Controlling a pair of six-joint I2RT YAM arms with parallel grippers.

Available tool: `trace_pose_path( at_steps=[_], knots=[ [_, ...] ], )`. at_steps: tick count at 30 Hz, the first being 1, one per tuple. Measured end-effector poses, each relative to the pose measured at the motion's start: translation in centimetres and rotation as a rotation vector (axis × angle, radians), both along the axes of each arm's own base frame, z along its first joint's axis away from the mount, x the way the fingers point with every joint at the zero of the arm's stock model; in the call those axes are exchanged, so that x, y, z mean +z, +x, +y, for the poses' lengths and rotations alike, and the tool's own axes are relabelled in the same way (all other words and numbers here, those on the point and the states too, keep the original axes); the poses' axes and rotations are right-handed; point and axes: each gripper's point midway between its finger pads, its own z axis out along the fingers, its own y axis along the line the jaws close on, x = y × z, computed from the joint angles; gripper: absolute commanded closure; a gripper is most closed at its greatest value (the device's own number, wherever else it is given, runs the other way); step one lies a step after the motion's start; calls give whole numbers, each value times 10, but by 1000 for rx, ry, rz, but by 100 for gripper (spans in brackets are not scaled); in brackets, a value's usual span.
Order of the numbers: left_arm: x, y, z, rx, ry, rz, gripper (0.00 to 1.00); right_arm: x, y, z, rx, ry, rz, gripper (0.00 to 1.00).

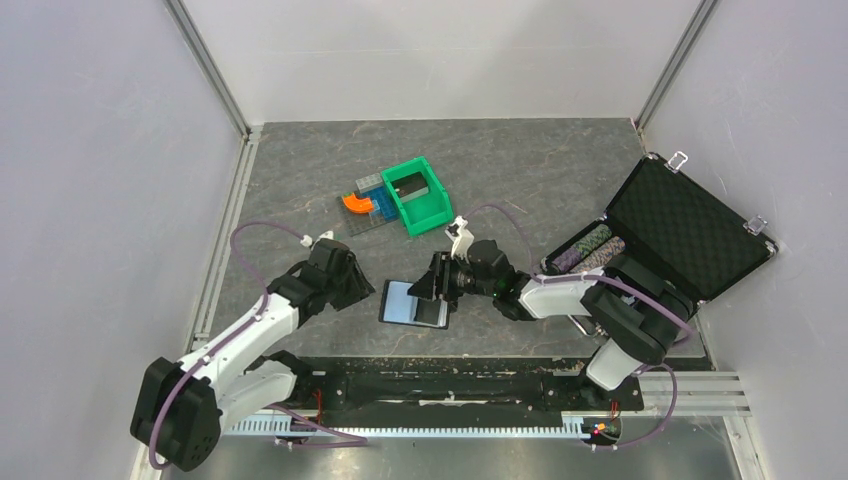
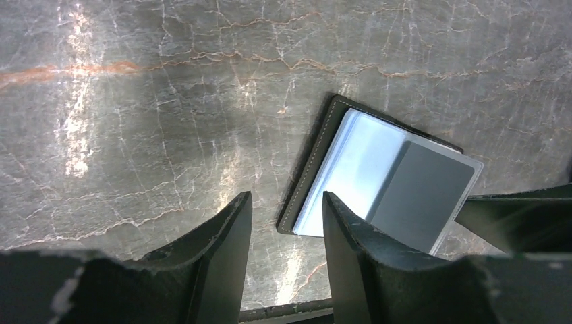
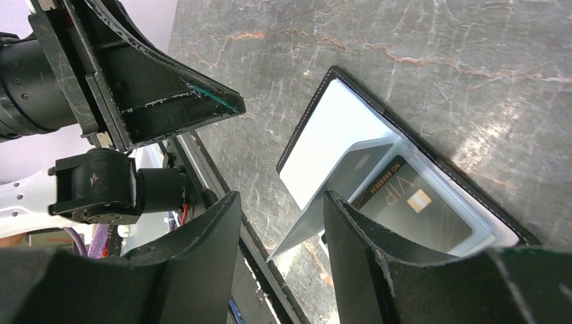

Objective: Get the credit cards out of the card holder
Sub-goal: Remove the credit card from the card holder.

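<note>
Left gripper (image 2: 287, 200) and right gripper (image 3: 278, 200) both spread, empty: tugging the credit card (image 3: 413, 204) may drag the light card holder (image 2: 361, 177) along.

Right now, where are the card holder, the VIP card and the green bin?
card holder (image 1: 402, 301): top view, glossy left panel.
VIP card (image 3: 432, 223): right wrist view, black face beside the chip.
green bin (image 1: 420, 215): top view, near wall.

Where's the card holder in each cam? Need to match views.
Top external: flat, black-edged, blue-grey card holder, just below centre.
Left wrist: card holder right of centre.
Right wrist: card holder centre-right, black VIP card showing inside.
Shared landmark: grey marbled tabletop.
</note>
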Motion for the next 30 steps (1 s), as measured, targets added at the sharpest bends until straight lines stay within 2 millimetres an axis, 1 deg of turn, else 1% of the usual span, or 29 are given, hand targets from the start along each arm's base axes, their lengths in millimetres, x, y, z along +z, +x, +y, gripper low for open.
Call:
trace_pose_path(
  at_steps=[5,10,15,18,24,27,30],
  knots=[
    [1,-2,3,8,-1,5,49,0,-1,11,21,0,0,43],
    [4,-3,-4,-15,-38,0,49,0,-3,19,39,0,1,39],
    [-7,-7,-9,-36,-57,35,49,0,-5,19,47,-1,-2,36],
    [-11,-8,-14,-52,-78,44,49,-1,-5,19,50,-8,-7,39],
    [-14,-7,-27,-94,-138,48,53,-4,-5,17,55,-21,-14,51],
    [-18,-6,-33,-111,-155,63,55,-4,-5,17,54,-24,-18,55],
    [-24,-7,-36,-122,-163,84,57,-6,-3,16,47,-32,-22,57]
  ],
)
